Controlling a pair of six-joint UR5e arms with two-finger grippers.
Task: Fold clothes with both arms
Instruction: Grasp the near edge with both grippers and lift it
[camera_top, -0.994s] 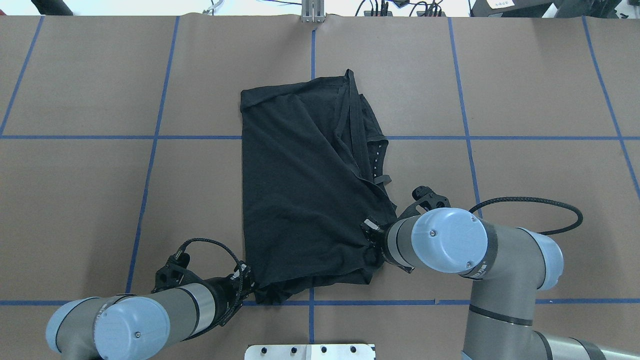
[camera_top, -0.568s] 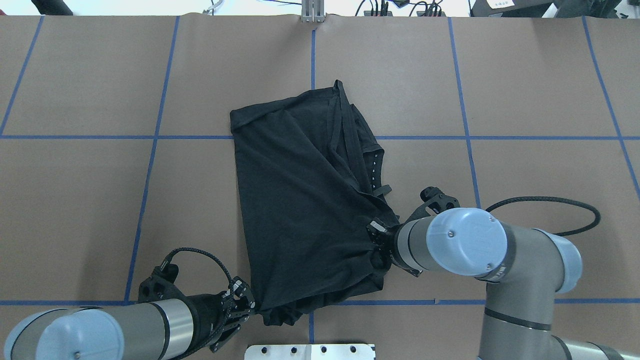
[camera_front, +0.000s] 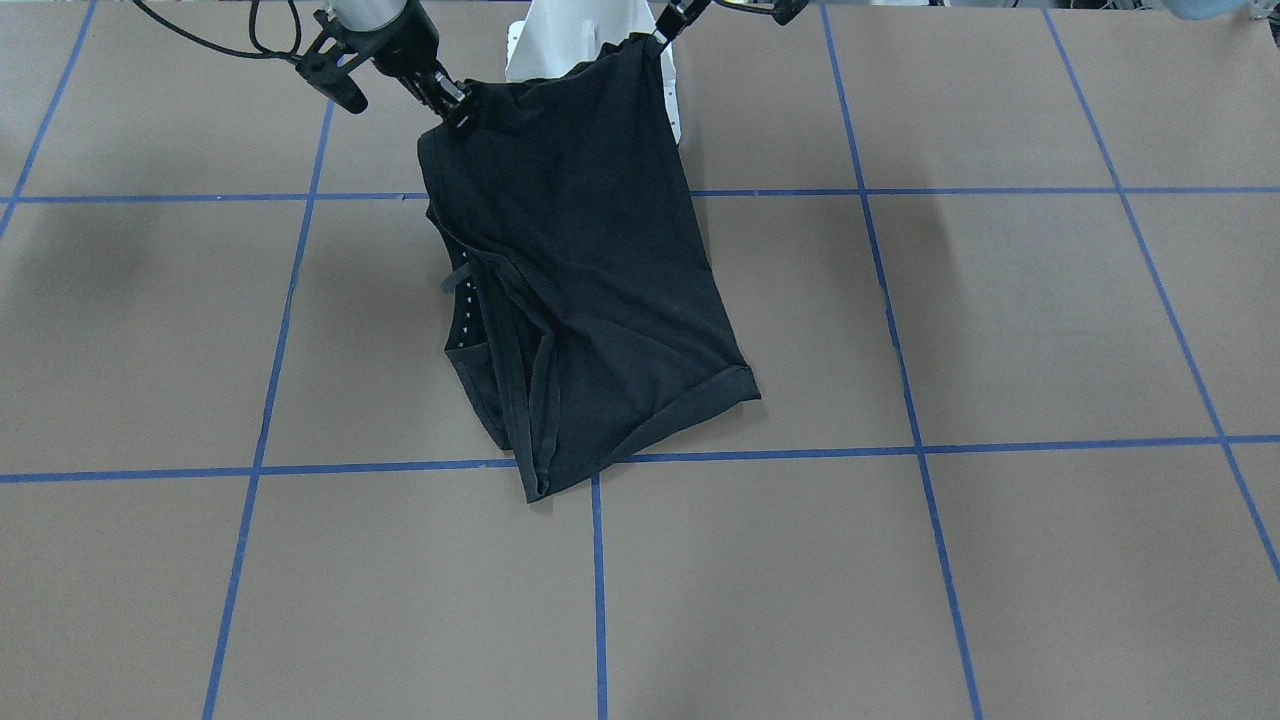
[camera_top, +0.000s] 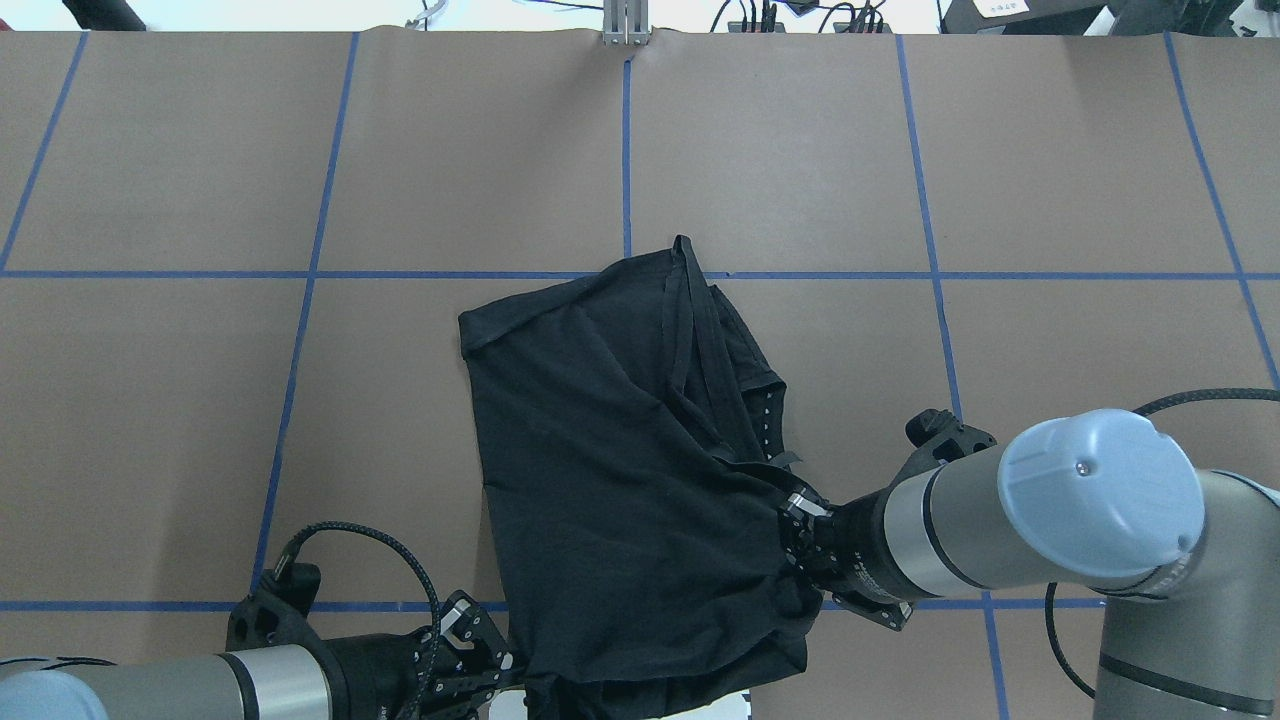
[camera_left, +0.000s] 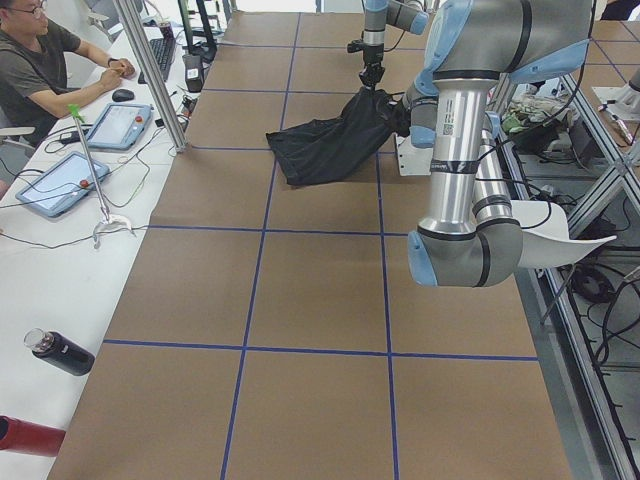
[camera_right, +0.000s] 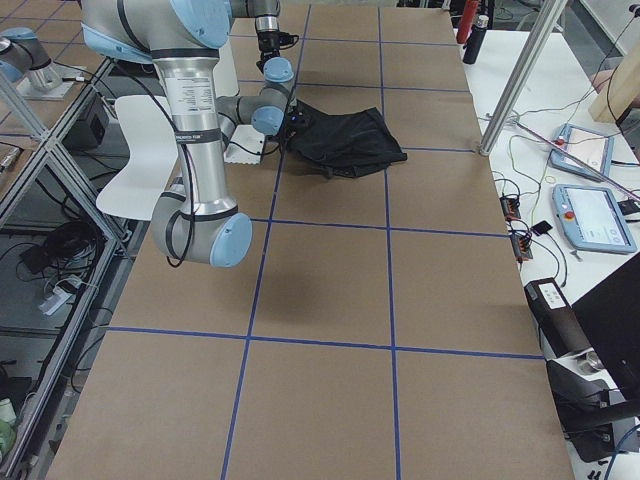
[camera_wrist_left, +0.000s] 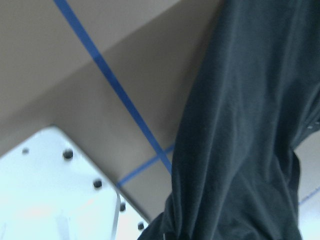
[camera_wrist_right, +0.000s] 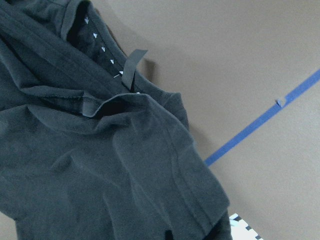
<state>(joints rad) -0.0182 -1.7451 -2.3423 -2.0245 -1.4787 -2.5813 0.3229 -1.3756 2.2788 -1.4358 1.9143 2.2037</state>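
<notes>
Worktop (camera_top: 150, 430) covered in brown paper and crossed by blue tape lines (camera_top: 300, 330) fills the overhead view. The left arm (camera_top: 150, 690) comes in at 7 o'clock and the right arm (camera_top: 1000, 520) at 4 o'clock. The black T-shirt (camera_top: 620, 470) lies from the centre down to 6 o'clock. Its far part rests flat with the hem end near the cross line at 12 o'clock, and its near edge is raised off the paper, over the white base plate (camera_wrist_left: 50, 200).

The left hand (camera_top: 505, 675) is clamped on the shirt's 7 o'clock corner. The right hand (camera_top: 797, 545) is clamped on gathered cloth at 4 o'clock, just below the collar, whose small white marks (camera_wrist_right: 102, 47) show on the 3 o'clock side beside a loose strip (camera_wrist_right: 131, 67).

My reading is that the near edge is held up for a fold toward 12 o'clock (or a straightening pull first; the pictures do not settle which). To do it well:

- Level the hands, since the right one sits farther toward 12 o'clock than the left and the held edge runs skewed.
- Hold the span between them lightly taut, as it sags and bunches at 6 o'clock.
- Move both at one pace and height so the resting half does not slide.
- Lower the edge square to the far hem before letting go.
</notes>
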